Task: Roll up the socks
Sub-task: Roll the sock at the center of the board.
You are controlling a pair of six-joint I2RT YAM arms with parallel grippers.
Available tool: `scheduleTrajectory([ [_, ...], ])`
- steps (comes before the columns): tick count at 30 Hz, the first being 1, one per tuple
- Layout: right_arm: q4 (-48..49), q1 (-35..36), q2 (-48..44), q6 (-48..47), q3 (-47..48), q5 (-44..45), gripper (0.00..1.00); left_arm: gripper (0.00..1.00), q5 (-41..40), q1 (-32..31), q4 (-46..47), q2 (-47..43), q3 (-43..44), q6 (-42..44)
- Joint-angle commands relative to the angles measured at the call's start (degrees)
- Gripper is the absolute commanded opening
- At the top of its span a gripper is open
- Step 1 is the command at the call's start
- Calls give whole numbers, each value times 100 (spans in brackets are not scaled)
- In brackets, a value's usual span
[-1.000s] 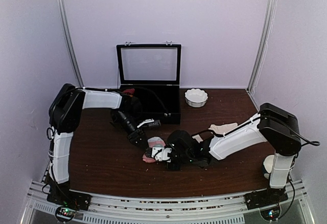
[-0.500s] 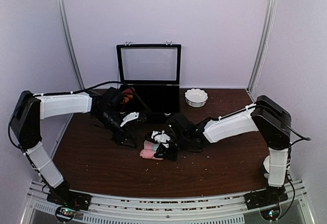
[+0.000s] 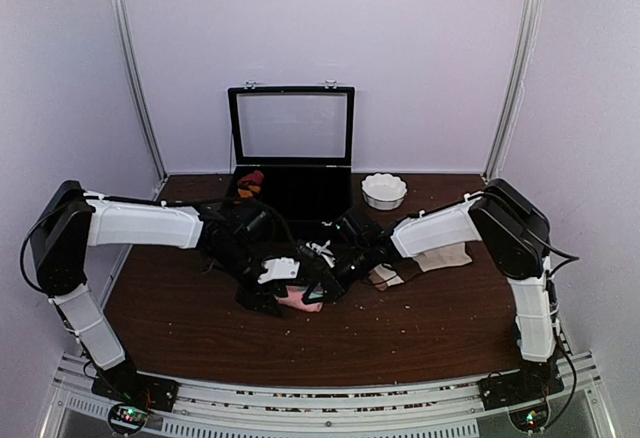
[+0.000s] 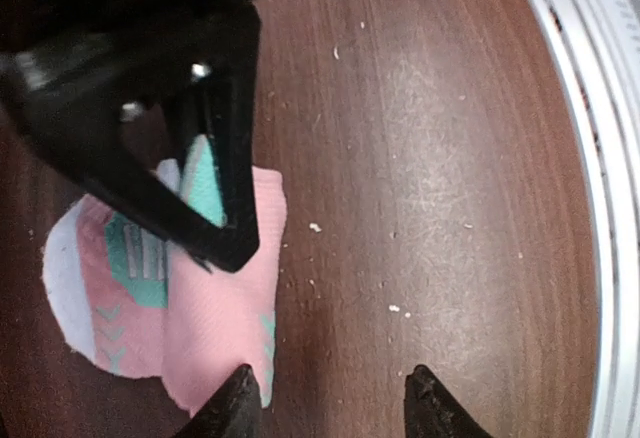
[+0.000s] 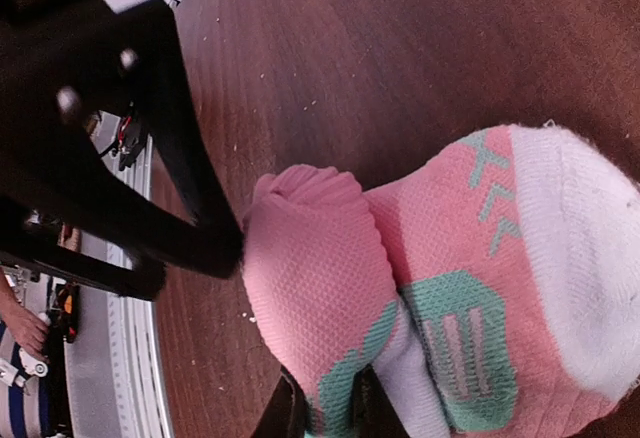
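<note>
The pink sock (image 3: pixel 300 299) lay on the dark wooden table (image 3: pixel 200 328), slightly left of centre in the top view. It was folded over on itself, so its mint and white patches faced up in the right wrist view. The right gripper (image 5: pixel 327 413) was clamped on the sock, its two fingers nearly together with a fold of mint and white fabric pinched between them. The left gripper (image 4: pixel 333 403) stood just left of the sock in the top view with its jaws apart. In the left wrist view one fingertip (image 4: pixel 238 398) overlapped the sock's pink edge and the other hung over bare wood.

The cream-beige sock (image 3: pixel 445 255) lay flat right of centre, partly under the right arm and well apart from the pink one. A tan scrap of fabric (image 3: pixel 385 276) showed between them; whether it belonged to the pink sock could not be told.

At the back centre stood a black case (image 3: pixel 300 203) with its lid raised and a dark red and orange bundle (image 3: pixel 250 180) in its left corner. A white scalloped bowl (image 3: pixel 384 190) sat just to its right.
</note>
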Motion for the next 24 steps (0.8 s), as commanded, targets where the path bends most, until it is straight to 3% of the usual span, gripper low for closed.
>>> scheduleTrajectory([
  [1,-1378,57,579,487,-307,-22,0,50,-1378,-419,693,280,73,102],
  [9,-1864,39,843,391,-99,-135,0,50,-1764,-637,936,385,228,210],
  [14,-1621,20,730,572,-404,-213,0,48,-1836,-779,1041,351,222,250],
  [24,-715,15,441,1049,-1149,-297,0,46,-896,-769,458,1,483,-129],
])
